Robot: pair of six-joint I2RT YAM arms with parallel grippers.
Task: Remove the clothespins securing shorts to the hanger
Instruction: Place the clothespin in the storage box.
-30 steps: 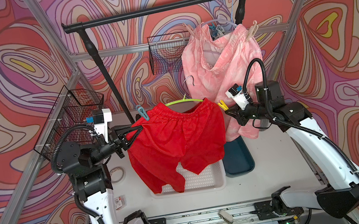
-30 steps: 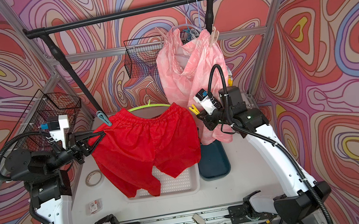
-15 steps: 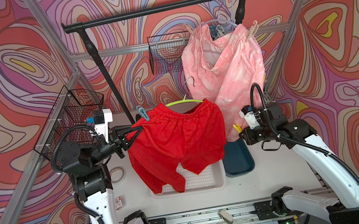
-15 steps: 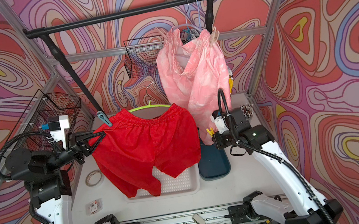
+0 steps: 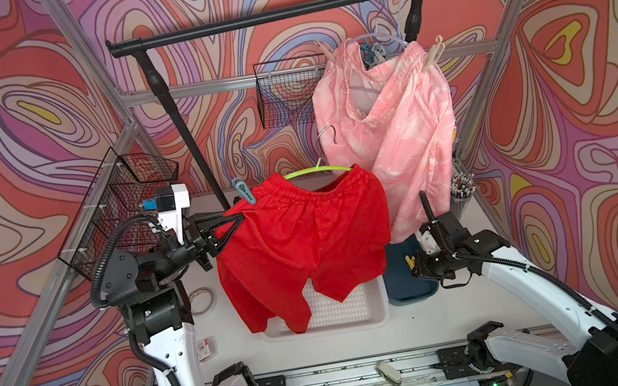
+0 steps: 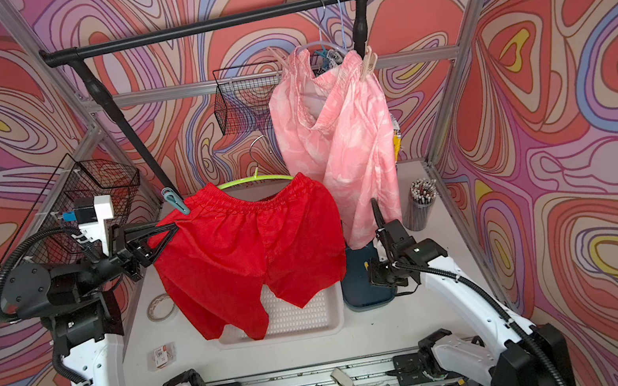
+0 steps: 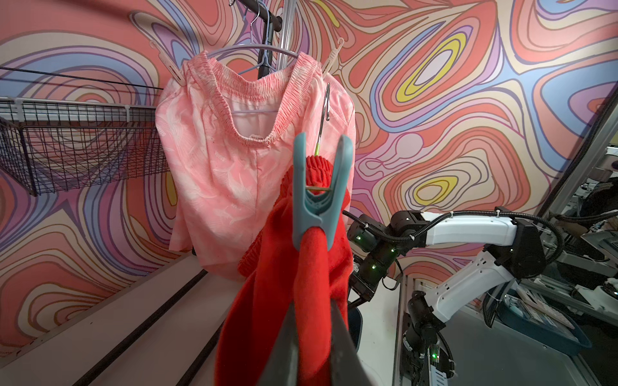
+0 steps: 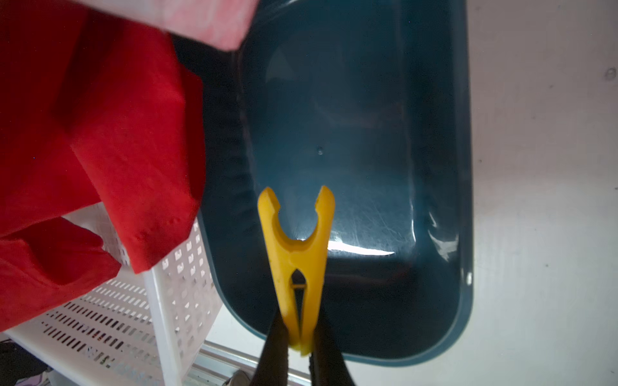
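The red shorts (image 5: 306,244) (image 6: 245,249) hang on a green hanger (image 5: 312,170). A teal-grey clothespin (image 5: 244,191) (image 7: 321,197) clips their left waistband corner. Just below that pin my left gripper (image 5: 237,223) (image 7: 312,300) is shut on the red cloth. My right gripper (image 5: 413,265) (image 8: 299,331) is low over the dark blue bin (image 5: 413,290) (image 8: 465,200), shut on a yellow clothespin (image 8: 296,254) whose mouth is spread. The pink shorts (image 5: 393,127) hang on the rail, held by pale pegs (image 5: 432,55).
A white perforated basket (image 5: 342,313) sits under the red shorts, beside the blue bin. Wire baskets hang at left (image 5: 126,204) and at the back (image 5: 284,94). A tape roll (image 5: 201,299) and a cup of pens (image 5: 460,188) stand on the table.
My right gripper has come down from the red shorts' right waistband corner with the yellow clothespin and now hangs over the blue bin. The left gripper has stayed put.
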